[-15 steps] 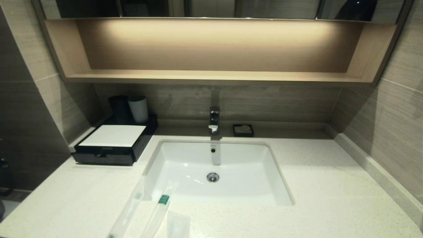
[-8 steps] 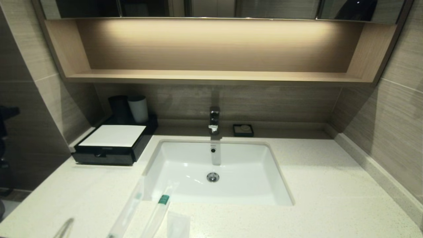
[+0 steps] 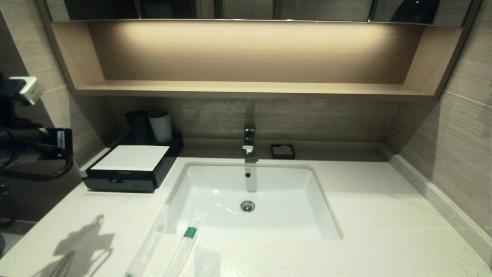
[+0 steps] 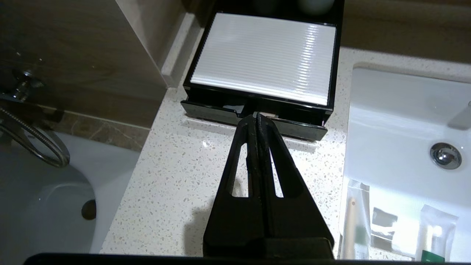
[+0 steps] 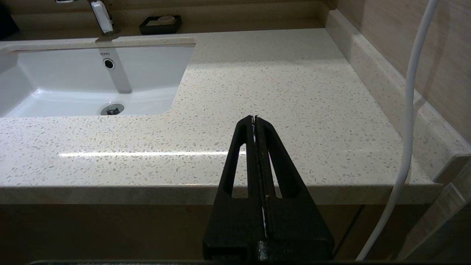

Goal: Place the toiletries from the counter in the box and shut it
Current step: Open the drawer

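Here, the left gripper fingers are clenched empty high above the counter, still well away from the box drawer; the right gripper fingers are likewise clenched empty above the table.

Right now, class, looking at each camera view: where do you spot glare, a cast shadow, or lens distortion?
Head view: the left arm's shadow lies on the counter, and straight edges bow toward the corners. Left wrist view: glare streaks the box's ribbed white top. Right wrist view: a thin bright line of reflected light crosses the counter ahead of the right gripper.
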`<state>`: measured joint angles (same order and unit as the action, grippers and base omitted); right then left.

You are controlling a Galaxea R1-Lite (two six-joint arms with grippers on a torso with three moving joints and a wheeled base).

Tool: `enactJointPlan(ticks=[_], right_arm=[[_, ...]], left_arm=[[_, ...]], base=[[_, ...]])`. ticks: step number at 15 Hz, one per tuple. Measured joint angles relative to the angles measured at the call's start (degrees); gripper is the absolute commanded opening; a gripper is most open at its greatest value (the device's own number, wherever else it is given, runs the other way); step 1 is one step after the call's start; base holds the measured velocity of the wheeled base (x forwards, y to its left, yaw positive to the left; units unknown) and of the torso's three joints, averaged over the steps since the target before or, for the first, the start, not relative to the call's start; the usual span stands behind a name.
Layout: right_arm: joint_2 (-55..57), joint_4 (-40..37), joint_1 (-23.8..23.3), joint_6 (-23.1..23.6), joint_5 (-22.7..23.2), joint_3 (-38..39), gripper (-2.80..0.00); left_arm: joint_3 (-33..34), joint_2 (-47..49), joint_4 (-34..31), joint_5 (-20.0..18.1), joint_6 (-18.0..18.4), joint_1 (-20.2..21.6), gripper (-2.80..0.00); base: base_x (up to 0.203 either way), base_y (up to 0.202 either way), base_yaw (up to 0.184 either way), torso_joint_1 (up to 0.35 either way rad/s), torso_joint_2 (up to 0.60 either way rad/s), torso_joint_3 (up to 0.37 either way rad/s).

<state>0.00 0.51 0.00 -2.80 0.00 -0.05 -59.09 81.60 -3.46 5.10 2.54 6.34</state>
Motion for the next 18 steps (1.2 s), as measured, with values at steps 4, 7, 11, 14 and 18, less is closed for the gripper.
enactJointPlan(ticks=[4, 7, 11, 14, 18], right_arm=[[0.0, 0.0, 0.0, 0.0, 0.0, 0.0, -2.80], [0.0, 0.0, 0.0, 0.0, 0.0, 0.0, -2.80], [0.0, 0.0, 0.0, 0.0, 0.0, 0.0, -2.80], [0.0, 0.0, 0.0, 0.0, 0.0, 0.0, -2.80], [0.0, 0.0, 0.0, 0.0, 0.0, 0.0, -2.80]], left_arm=[[-1.2, 6.5, 0.1, 0.4, 0.0, 0.4, -2.80], [-1.5, 9.9, 0.7, 0.2, -0.2, 0.3, -2.80], [-0.8, 14.0, 7.3, 0.2, 0.0, 0.3, -2.80], [-0.6, 16.8, 9.5, 0.1, 0.1, 0.3, -2.80], [0.6, 19.8, 11.1, -0.3, 0.0, 0.2, -2.80]], base=[[0.000, 0.000, 0.000, 0.000, 0.00, 0.000], [0.000, 0.000, 0.000, 0.000, 0.00, 0.000], [0.000, 0.000, 0.000, 0.000, 0.00, 0.000], [0.000, 0.000, 0.000, 0.000, 0.00, 0.000], [0.000, 0.000, 0.000, 0.000, 0.00, 0.000]])
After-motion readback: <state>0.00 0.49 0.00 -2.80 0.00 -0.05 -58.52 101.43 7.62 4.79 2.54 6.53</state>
